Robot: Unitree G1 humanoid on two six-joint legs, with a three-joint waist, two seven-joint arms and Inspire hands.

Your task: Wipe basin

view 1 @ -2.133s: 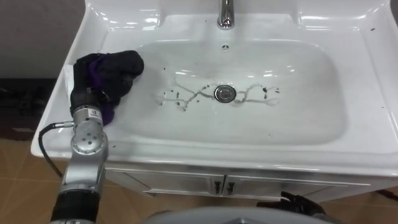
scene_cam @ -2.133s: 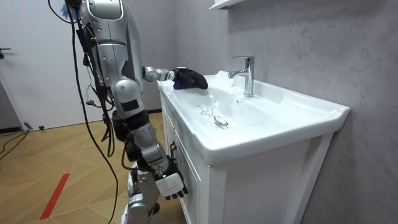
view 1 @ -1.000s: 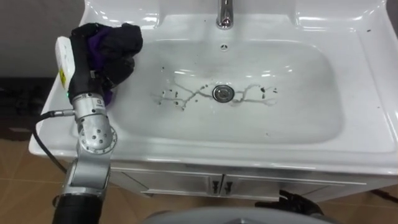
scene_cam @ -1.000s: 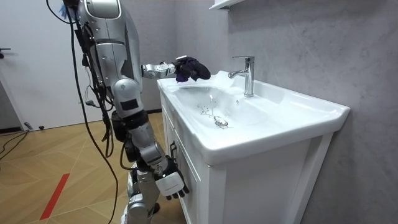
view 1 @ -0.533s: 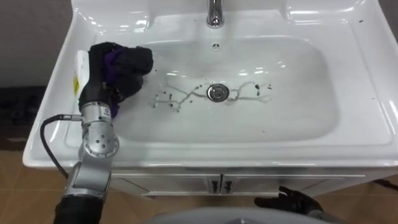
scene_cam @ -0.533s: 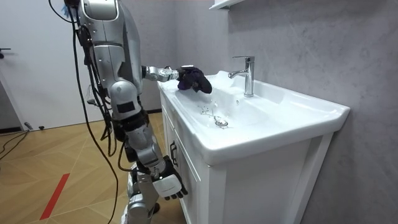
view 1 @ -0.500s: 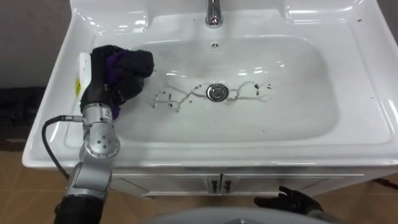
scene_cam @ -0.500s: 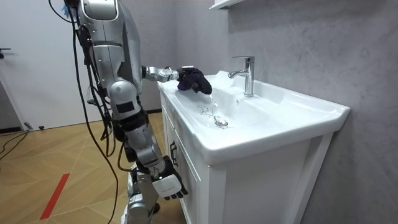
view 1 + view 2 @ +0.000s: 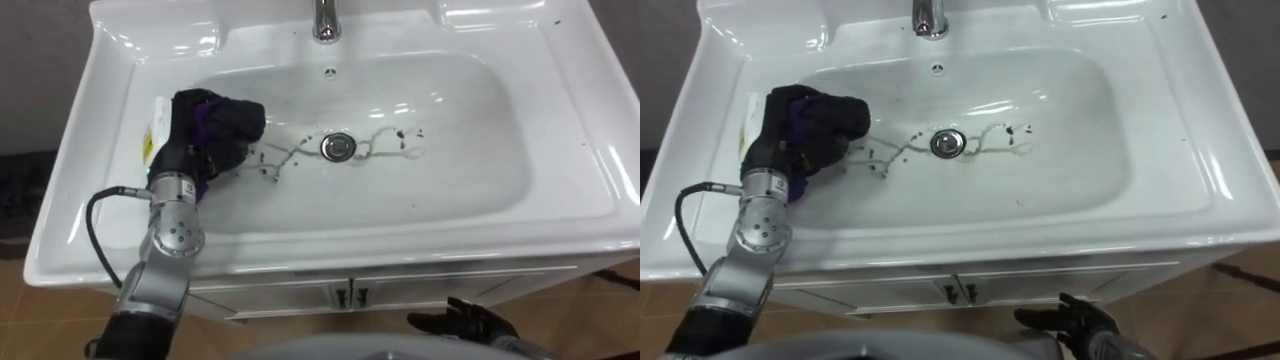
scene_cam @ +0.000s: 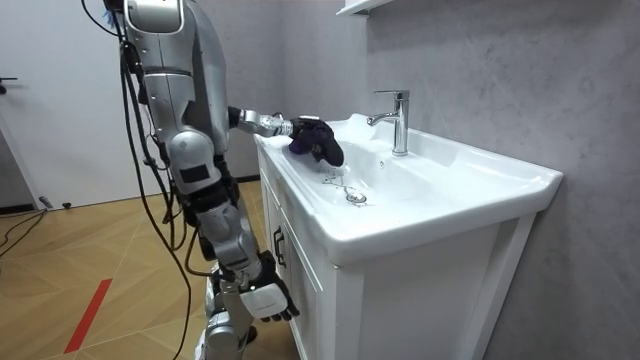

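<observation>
Just right of my left hand, fisted on the purple cloth, dark specks wait; I'd press and drag across.

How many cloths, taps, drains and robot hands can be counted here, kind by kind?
cloth: 1
tap: 1
drain: 1
robot hands: 2, the left hand holding the cloth and the right hand hanging low
total: 5
</observation>
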